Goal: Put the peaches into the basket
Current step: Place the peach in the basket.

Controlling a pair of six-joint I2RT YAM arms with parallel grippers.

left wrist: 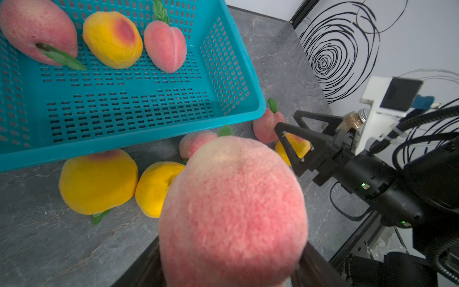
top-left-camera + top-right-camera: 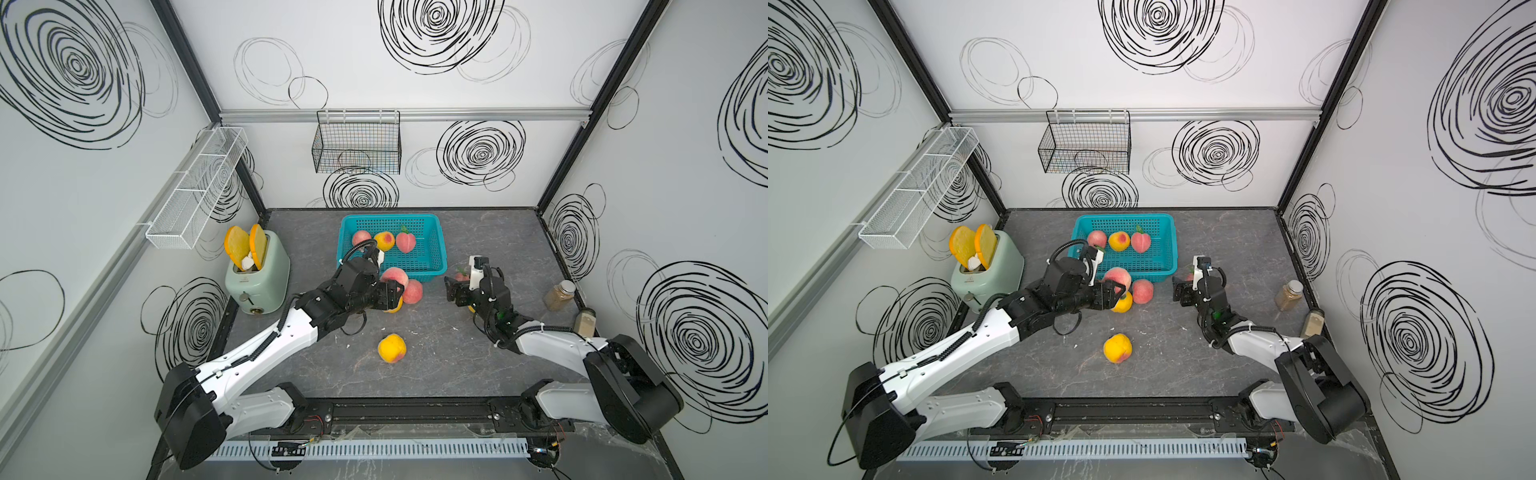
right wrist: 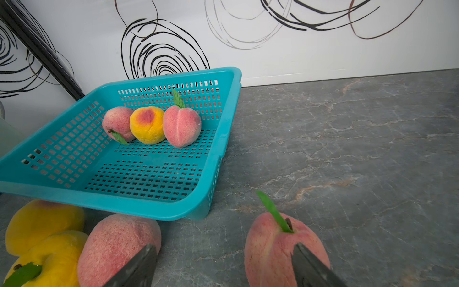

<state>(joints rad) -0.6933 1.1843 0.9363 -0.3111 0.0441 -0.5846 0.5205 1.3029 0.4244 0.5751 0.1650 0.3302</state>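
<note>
The turquoise basket (image 2: pixel 390 217) (image 3: pixel 223 139) stands at the back of the table with three peaches (image 2: pixel 384 241) (image 3: pixel 147 125) along its far wall. My left gripper (image 2: pixel 392 290) (image 1: pixel 231 266) is shut on a fuzzy pink peach (image 2: pixel 394 275) (image 1: pixel 233 211), held just in front of the basket's near rim. Below it lie a pink peach (image 2: pixel 412 291) and a yellow peach (image 1: pixel 98 181). Another yellow peach (image 2: pixel 392 349) sits alone nearer the front. My right gripper (image 2: pixel 451 291) (image 3: pixel 223 248) is open, right of the basket, with a leafed pink peach (image 3: pixel 270 248) beside one finger.
A green toaster (image 2: pixel 257 278) with toast slices stands at the left. Two jars (image 2: pixel 560 295) (image 2: pixel 584 322) are by the right wall. A black wire basket (image 2: pixel 357 143) hangs on the back wall and a white mesh rack (image 2: pixel 197 187) on the left wall.
</note>
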